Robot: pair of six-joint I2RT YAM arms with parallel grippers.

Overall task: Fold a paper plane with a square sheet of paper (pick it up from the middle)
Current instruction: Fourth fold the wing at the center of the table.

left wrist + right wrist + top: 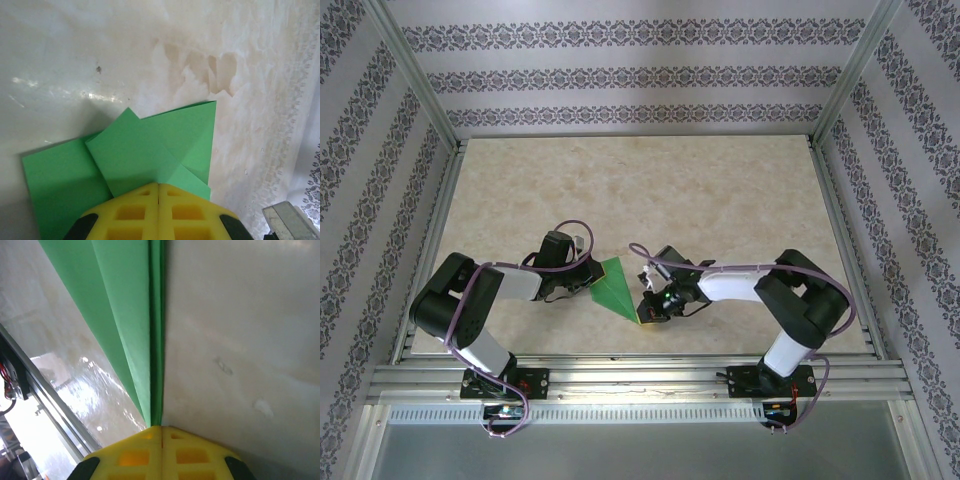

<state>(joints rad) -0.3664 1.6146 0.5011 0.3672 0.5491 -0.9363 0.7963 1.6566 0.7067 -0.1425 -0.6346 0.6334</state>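
So the green paper is half folded, lying near the front middle of the table between both arms. The left gripper is pinched tight on the wide layered end. The right gripper is clamped on the creased edge, probably the pointy tip, though it's blurry.

You've got the right gripper with its jaws pressed together on the folded edge of the green paper. Its layers run up and left over the pale table, and a metal rail sits at the left.
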